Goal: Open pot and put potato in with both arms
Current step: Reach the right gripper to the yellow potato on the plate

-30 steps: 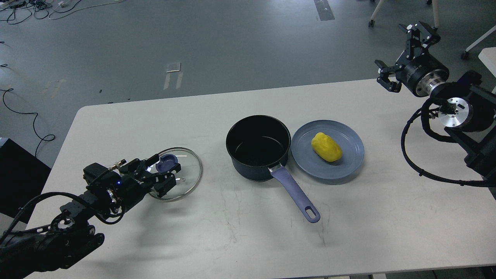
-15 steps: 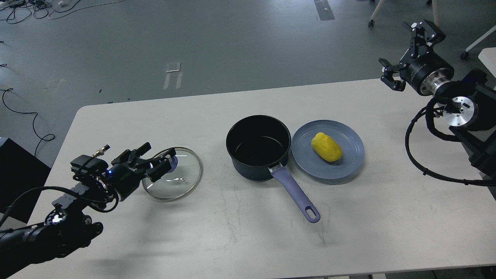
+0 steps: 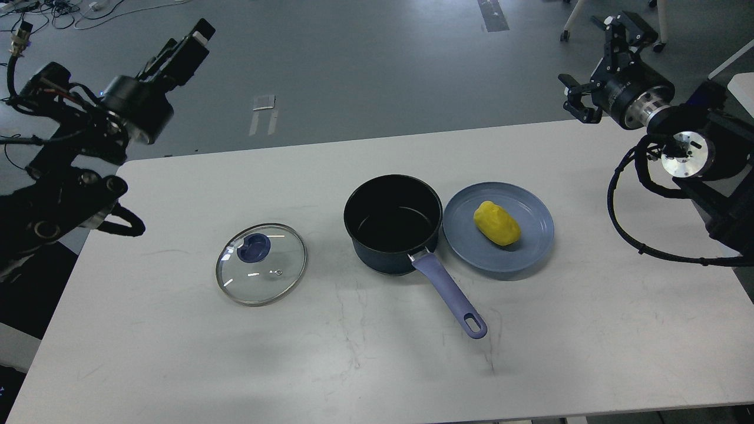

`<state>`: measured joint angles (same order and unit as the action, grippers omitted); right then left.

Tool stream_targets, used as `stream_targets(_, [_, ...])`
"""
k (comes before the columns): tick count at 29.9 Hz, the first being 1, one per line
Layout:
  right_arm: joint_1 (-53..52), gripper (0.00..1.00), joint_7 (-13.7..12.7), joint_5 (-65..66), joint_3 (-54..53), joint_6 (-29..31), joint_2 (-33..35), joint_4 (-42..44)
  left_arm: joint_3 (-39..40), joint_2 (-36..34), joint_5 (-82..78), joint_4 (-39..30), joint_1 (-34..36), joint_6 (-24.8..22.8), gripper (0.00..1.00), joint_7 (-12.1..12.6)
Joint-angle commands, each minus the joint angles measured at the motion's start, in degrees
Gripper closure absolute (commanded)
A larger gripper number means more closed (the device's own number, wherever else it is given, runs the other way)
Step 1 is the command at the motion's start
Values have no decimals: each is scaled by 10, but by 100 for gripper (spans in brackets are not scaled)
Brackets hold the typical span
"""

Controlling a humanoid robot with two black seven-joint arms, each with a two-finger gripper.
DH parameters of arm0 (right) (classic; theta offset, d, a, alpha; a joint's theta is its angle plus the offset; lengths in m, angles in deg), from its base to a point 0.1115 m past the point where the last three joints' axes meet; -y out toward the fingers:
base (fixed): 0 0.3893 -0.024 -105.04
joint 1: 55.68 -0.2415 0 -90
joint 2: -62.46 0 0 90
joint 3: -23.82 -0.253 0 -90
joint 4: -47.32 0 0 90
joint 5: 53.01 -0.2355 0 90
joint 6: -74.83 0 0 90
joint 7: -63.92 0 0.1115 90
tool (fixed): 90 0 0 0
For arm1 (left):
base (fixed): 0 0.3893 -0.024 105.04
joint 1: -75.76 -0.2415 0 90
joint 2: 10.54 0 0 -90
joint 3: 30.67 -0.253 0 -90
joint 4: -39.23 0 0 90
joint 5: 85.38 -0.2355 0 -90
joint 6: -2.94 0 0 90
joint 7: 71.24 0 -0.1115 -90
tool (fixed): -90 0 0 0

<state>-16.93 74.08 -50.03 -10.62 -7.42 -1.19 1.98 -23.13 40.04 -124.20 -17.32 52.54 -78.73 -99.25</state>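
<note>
The pot (image 3: 393,224) is seen uncovered at the centre of the white bench (image 3: 530,330), its lavender handle pointing toward the lower right. The potato (image 3: 496,223) lies on a blue-grey plate (image 3: 530,250) just to the right of the pot, touching nothing else. A glass lid (image 3: 261,264) with a blue knob is laid flat on the bench, left of the pot and apart from it. The left hand (image 3: 187,47) is raised at the upper left of the frame, above the floor; whether its fingers are spread cannot be told. The right hand (image 3: 596,65) is held at the upper right, fingers spread wide and empty.
</note>
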Motion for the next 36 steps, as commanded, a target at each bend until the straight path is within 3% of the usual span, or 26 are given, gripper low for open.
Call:
stream_targets(1, [-27, 0, 1, 7, 43, 1, 2, -1, 52, 13, 151, 4, 5, -136, 2, 0])
stream_targets(2, [-34, 0, 6, 21, 59, 1, 2, -4, 60, 24, 184, 4, 1, -161, 2, 1])
stream_targets(4, [-42, 0, 20, 67, 81, 1, 3, -19, 62, 41, 218, 3, -6, -183, 2, 34])
stream_targets(6, [-46, 0, 35, 121, 95, 1, 7, -34, 64, 47, 230, 4, -11, -197, 2, 39])
stream_targets(8, [-51, 0, 72, 254, 118, 1, 25, -46, 64, 68, 250, 13, -14, -216, 2, 42])
stream_targets(10, [-51, 0, 92, 335, 128, 1, 26, -46, 77, 92, 279, 34, -17, -219, 2, 45])
stream_targets(12, [-49, 0, 99, 375, 133, 1, 26, -46, 88, 104, 299, 45, -25, -219, 2, 51])
stream_targets(16, [-54, 0, 103, 467, 162, -8, 27, -44, 145, 115, 322, 53, -63, -234, 2, 108])
stream_targets(19, [-59, 0, 103, 529, 190, -11, 27, -42, 166, 116, 321, 53, -82, -267, 2, 126])
stream_targets(22, [-69, 1, 103, 619, 247, -28, 28, -39, 168, 116, 322, 53, -84, -277, 2, 129])
stream_targets(29, [-69, 1, 105, 658, 319, -60, 24, -36, 168, 113, 322, 52, -97, -293, 2, 140])
stream_targets(36, [-76, 2, 142, 702, 406, -61, 27, -30, 167, 113, 321, 52, -99, -295, 2, 138])
